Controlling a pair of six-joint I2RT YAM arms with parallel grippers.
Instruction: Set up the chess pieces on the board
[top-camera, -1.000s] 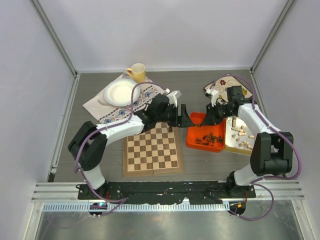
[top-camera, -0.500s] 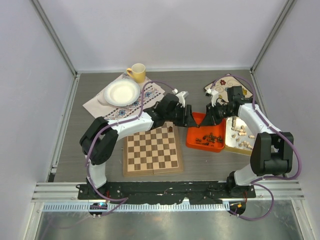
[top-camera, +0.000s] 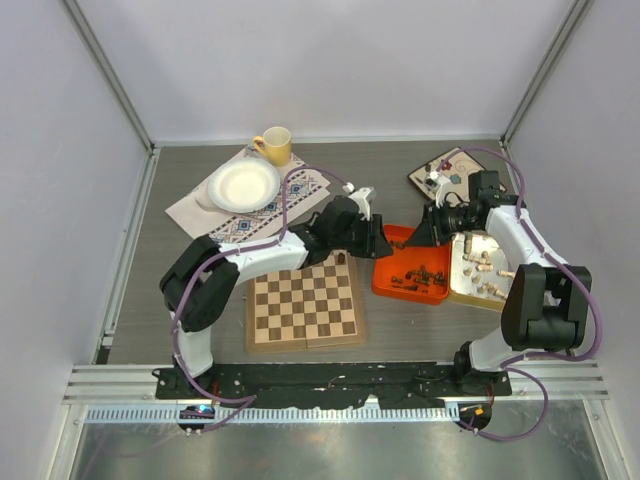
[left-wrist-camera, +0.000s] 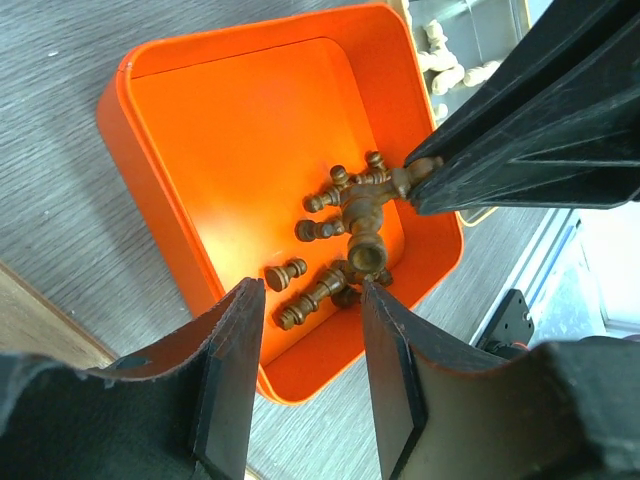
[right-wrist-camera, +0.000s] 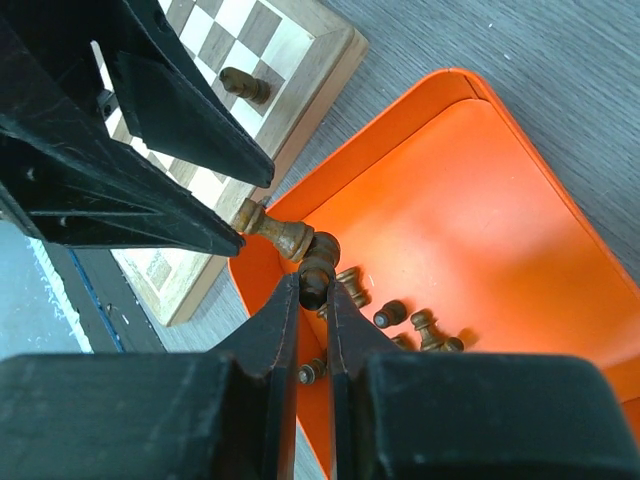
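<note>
We see the right gripper (right-wrist-camera: 312, 290) with its jaws drawn almost together, clamped on a dark piece (right-wrist-camera: 316, 262). It holds the piece in the air over the orange tray (left-wrist-camera: 220, 130), at the side of the tray that faces the board (top-camera: 305, 305). The left gripper (left-wrist-camera: 310, 290) meets it there from the opposite side, jaws apart with nothing between them. One left fingertip (left-wrist-camera: 385, 320) sits just beside the held piece, and we cannot tell whether they touch.

Below them, on the tray floor, the other dark pieces (left-wrist-camera: 288, 272) lie in a loose cluster, most of them on their sides. On the board we find a lone dark chessman (right-wrist-camera: 245, 85) on a square near the corner closest to the orange tray. The pale pieces (top-camera: 483, 262) lie in a cream tray (top-camera: 458, 290) just to the right of the orange one.

Farther out on the table (top-camera: 400, 170), at the far left, a white plate (top-camera: 243, 185) rests on a patterned cloth (top-camera: 215, 225), with a yellow cup (top-camera: 275, 145) behind it.
</note>
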